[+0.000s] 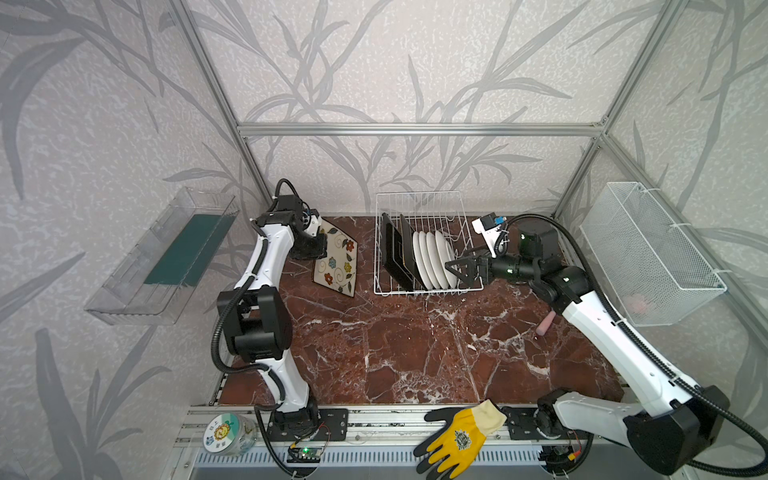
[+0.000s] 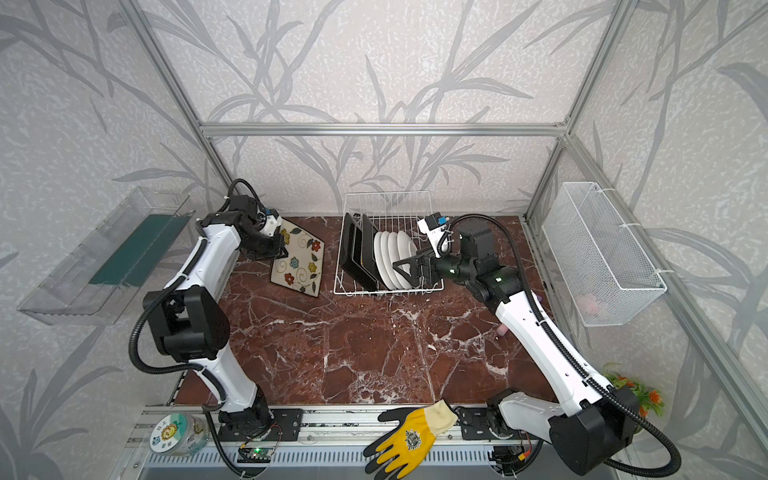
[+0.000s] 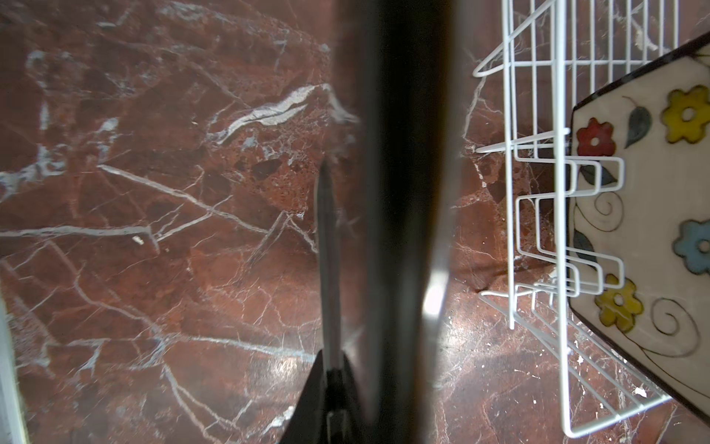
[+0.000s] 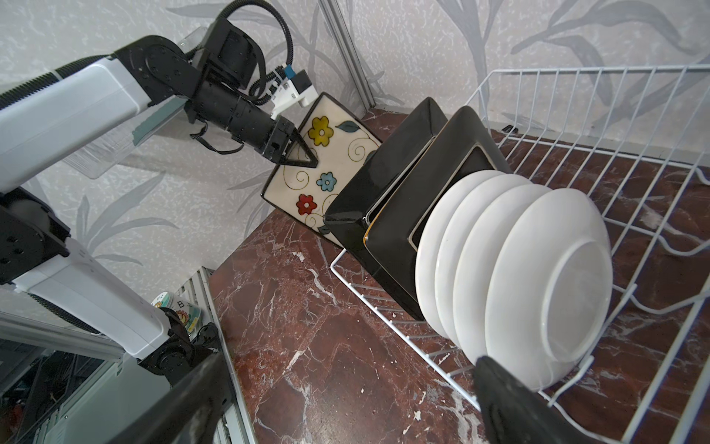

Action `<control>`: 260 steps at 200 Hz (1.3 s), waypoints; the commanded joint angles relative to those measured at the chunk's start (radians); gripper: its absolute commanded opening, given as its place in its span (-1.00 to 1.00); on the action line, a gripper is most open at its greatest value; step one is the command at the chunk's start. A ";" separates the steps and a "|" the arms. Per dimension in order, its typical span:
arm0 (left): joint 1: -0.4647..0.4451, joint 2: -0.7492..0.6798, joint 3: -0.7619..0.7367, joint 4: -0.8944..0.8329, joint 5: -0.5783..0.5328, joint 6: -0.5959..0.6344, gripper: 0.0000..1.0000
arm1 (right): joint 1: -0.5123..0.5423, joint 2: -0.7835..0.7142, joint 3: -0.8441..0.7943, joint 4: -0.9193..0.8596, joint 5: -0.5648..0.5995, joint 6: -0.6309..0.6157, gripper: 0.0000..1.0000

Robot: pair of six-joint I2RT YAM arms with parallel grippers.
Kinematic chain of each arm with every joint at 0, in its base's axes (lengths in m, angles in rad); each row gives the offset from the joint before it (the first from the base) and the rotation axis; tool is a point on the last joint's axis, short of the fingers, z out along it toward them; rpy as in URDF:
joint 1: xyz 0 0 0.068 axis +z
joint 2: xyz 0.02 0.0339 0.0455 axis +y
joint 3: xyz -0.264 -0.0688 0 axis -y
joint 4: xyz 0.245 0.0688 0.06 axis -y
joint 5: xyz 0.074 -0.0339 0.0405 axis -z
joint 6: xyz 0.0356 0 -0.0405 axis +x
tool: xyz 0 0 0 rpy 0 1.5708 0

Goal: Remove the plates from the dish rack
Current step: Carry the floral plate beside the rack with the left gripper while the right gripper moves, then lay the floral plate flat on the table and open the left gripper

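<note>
Top-down view of a red-brown marble table (image 1: 415, 353) veined in white. A white wire dish rack (image 1: 419, 203) sits against the table's far edge, about midway along it. Two square black-backed plates (image 1: 397, 253) stand at its left end. Four round white plates (image 1: 432, 259) are packed against them, backs facing right. Bare prongs fill the rest of the rack.

The left gripper (image 4: 312, 161) is nearly closed, pinching the upper edge of a square cream plate painted with red, yellow and blue flowers (image 1: 338, 262). This plate is tilted, face up, outside the rack, between it and the table's far left corner. Whether its lower edge touches the marble cannot be told.

The right gripper (image 1: 454, 272) has its jaws spread wide and holds nothing. It sits at the rack's near right side, just beside the outermost round plate; contact cannot be told.

On the metal rail (image 1: 374, 419) along the near edge, a round clear tub (image 1: 226, 434) has a sunflower cartoon label with characters too small to read. A yellow and black work glove (image 1: 457, 436) beside it bears an unreadable badge.

The table's middle and near half are bare marble. A small pink cylinder (image 1: 545, 323) lies near the right edge
</note>
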 commanded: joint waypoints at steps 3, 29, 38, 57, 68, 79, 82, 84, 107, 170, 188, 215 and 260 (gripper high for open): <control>0.013 0.005 0.085 0.066 0.093 0.037 -1.00 | 0.003 -0.017 0.004 -0.023 0.008 -0.011 0.98; 0.038 0.073 0.132 0.029 0.200 0.040 -1.00 | 0.003 -0.018 -0.002 -0.024 0.020 -0.019 0.98; 0.047 0.095 0.145 0.020 0.235 0.038 -1.00 | 0.003 -0.016 -0.009 -0.023 0.037 -0.016 0.98; 0.050 0.119 0.138 0.031 0.233 0.037 -1.00 | 0.003 0.005 -0.003 -0.039 0.047 -0.005 0.98; 0.052 0.124 0.124 0.049 0.232 0.039 -1.00 | 0.003 0.019 -0.005 -0.040 0.043 0.011 0.98; 0.054 0.130 0.107 0.068 0.236 0.039 -1.00 | 0.003 0.026 -0.009 -0.040 0.044 0.027 0.98; 0.054 0.133 0.104 0.071 0.238 0.039 -1.00 | 0.003 0.027 -0.011 -0.041 0.048 0.029 0.98; 0.055 0.134 0.101 0.073 0.238 0.039 -1.00 | 0.003 0.028 -0.012 -0.040 0.050 0.033 0.98; 0.060 0.173 0.108 0.060 0.217 0.045 -1.00 | 0.003 0.020 -0.047 -0.017 0.093 0.057 0.98; 0.075 0.288 0.164 0.054 0.263 0.023 -1.00 | 0.003 0.029 -0.029 -0.131 0.144 0.100 0.98; 0.076 0.321 0.230 0.013 0.263 0.024 -1.00 | 0.003 0.011 -0.048 -0.116 0.176 0.113 0.98; 0.074 0.342 0.268 -0.004 0.236 0.030 -1.00 | 0.003 0.017 -0.055 -0.088 0.172 0.130 0.98; 0.081 0.352 0.232 -0.007 0.164 0.055 -1.00 | 0.003 0.028 -0.071 -0.067 0.155 0.137 0.98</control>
